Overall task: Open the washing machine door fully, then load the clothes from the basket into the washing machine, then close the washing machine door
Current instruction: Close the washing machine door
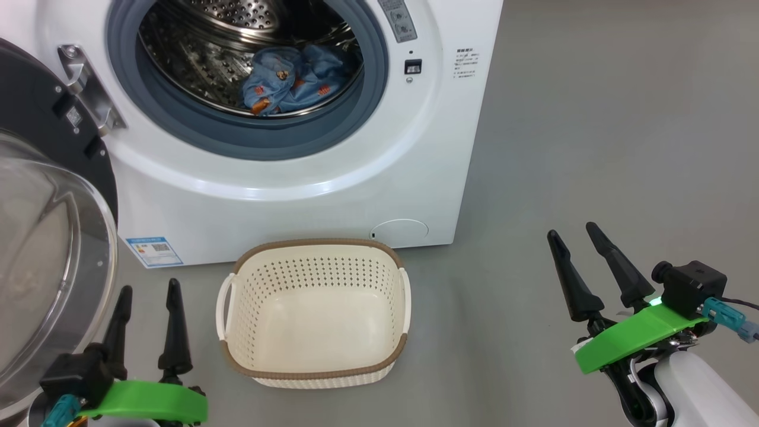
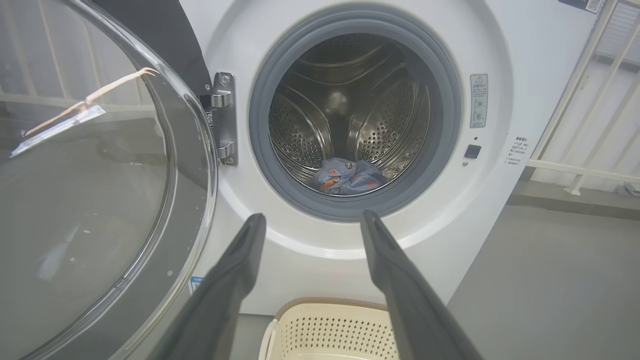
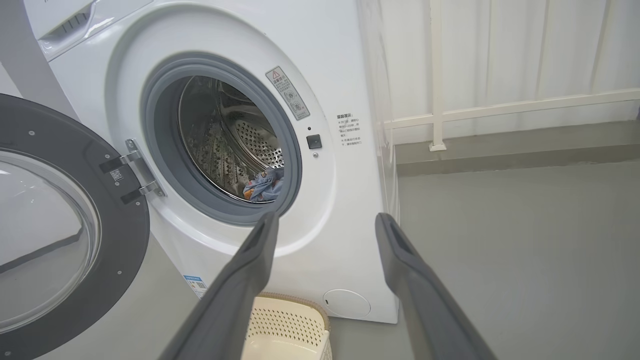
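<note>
The white washing machine stands ahead with its door swung wide open to the left, glass bowl facing me. Blue patterned clothes lie at the bottom of the steel drum. The cream basket sits on the floor in front of the machine, nothing inside it. My left gripper is open, just left of the basket and beside the door glass. My right gripper is open, well to the right of the basket, above bare floor.
Grey floor stretches to the right of the machine. A white railing and pale wall run behind it on the right. The door's black ring and metal hinge jut out at the left.
</note>
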Available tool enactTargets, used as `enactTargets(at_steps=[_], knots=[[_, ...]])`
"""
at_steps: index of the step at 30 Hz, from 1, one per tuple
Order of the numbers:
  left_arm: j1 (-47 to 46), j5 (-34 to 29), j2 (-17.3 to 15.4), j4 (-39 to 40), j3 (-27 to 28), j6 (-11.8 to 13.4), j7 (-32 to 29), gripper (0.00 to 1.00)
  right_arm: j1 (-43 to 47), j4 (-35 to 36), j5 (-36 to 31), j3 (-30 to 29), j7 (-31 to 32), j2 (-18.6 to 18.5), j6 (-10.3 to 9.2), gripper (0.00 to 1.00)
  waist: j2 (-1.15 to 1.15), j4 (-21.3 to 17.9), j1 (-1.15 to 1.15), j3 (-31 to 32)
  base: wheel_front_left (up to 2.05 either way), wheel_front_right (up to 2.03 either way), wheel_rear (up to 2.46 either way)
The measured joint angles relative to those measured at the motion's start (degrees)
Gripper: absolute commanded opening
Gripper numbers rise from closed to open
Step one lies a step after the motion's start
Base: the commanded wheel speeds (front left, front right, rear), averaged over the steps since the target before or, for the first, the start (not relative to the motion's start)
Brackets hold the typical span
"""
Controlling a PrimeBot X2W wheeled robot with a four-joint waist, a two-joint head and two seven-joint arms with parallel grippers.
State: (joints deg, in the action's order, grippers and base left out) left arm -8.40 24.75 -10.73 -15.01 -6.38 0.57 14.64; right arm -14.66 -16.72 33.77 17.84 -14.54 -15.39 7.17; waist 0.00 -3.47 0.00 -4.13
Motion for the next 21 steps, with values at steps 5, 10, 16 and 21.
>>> enactTargets(at_steps=[5,10,16,21], knots=[[0.20,0.01,0.03,-0.02,-0.12,0.00,0.00,1.00,0.01,-0.02,0.00,0.15,0.00,-0.12,0.00,1.00,0.00,-0.04,0.00,0.41,0.00,0.00,0.00],[0.28,0.47,0.12,-0.02,-0.15,0.00,0.00,1.00,0.03,-0.03,0.00,0.16,0.00,-0.34,0.00,1.00,0.00,0.06,0.00,0.59,0.00,0.00,0.00],[0.43,0.52,0.30,-0.02,-0.22,0.00,0.00,1.00,0.05,-0.14,0.00,0.08,0.00,-0.34,0.00,1.00,0.00,0.66,0.00,0.73,0.00,0.00,0.00],[0.43,0.51,0.45,-0.04,-0.21,0.00,0.00,1.00,0.09,-0.27,0.00,-0.11,0.00,-0.33,0.00,1.00,0.00,1.67,0.00,1.08,0.00,0.00,0.00]])
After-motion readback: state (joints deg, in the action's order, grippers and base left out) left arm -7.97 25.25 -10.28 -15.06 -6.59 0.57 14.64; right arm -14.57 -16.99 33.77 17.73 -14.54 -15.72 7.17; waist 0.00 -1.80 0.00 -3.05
